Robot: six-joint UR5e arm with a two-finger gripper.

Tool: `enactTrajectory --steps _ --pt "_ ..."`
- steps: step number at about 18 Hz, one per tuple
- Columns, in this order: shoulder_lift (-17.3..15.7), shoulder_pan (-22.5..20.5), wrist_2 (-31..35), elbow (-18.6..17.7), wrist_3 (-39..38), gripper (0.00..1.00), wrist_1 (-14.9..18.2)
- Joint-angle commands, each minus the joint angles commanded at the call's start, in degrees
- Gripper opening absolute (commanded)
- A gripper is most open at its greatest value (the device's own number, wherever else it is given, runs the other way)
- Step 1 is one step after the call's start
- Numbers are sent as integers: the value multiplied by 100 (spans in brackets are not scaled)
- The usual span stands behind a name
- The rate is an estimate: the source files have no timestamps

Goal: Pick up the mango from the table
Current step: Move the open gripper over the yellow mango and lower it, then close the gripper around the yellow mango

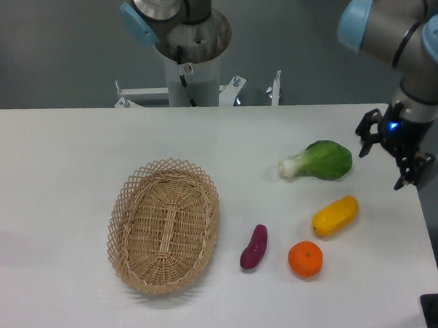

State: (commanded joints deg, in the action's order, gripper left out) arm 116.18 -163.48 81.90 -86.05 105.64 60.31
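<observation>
The mango (334,215) is a smooth oblong yellow fruit lying on the white table (72,201) at the right, tilted with its upper end to the right. My gripper (385,165) hangs at the table's far right edge, above and to the right of the mango and well apart from it. Its black fingers (407,174) point down and stand apart, with nothing between them.
A green bok choy (321,161) lies just behind the mango. A round orange (305,258) and a small purple sweet potato (254,247) lie in front of it to the left. A wicker basket (165,225) stands left of centre. The arm's base (189,54) is at the back.
</observation>
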Motion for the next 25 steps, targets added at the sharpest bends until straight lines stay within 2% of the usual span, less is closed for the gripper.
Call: enactTrajectory --steps 2,4,6,16,20,25 --pt "167 70 211 0 -139 100 -159" --pt "317 289 317 0 -883 100 -273" --pt "440 395 405 53 -1308 100 -361" --pt "617 764 607 -158 -1257 100 -485" --pt "608 782 774 -456 -1222 100 -923" --pt "590 782 783 -676 -1248 100 -1100"
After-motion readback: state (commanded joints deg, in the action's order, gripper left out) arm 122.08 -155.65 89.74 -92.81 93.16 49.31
